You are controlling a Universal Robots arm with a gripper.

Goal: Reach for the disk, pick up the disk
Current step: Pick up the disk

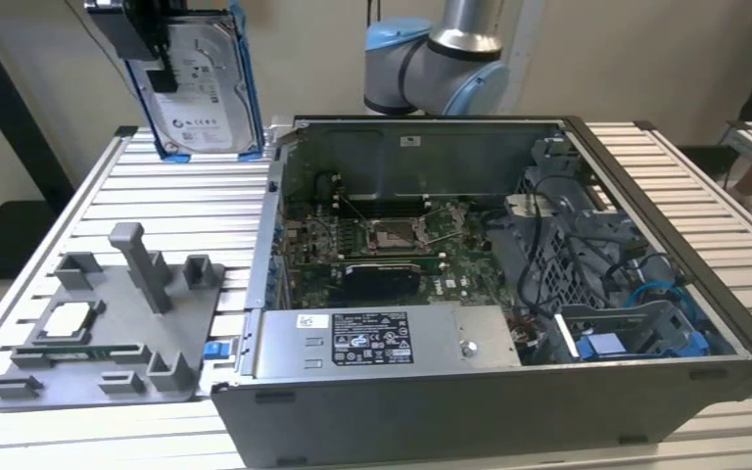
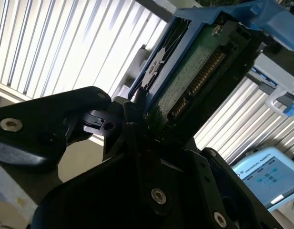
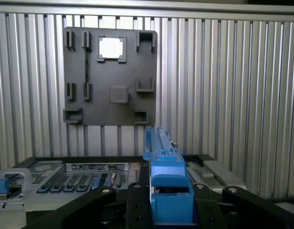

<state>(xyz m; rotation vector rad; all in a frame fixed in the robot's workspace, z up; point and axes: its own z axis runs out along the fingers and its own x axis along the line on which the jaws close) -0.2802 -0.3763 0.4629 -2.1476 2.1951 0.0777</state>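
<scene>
Gripper point(image 1: 160, 70) jaws clamp the disk point(image 1: 207, 93), upright, held high over the table point(image 1: 180, 191); open case point(image 1: 481, 411) holds motherboard point(image 1: 390, 257) and blue caddy point(image 1: 605, 348), grey fixture point(image 1: 102, 364) cradles a square chip point(image 1: 70, 319).

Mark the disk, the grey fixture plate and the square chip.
the disk point(image 1: 207, 93), exterior view, on its white label.
the grey fixture plate point(image 3: 108, 76), first wrist view, bare middle surface.
the square chip point(image 3: 111, 47), first wrist view, centre of its top face.

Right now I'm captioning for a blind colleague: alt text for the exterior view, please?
The gripper holds the disk upright in the air above the slatted table. An open computer case sits on the table, a grey fixture plate at the exterior view's left of it.
</scene>
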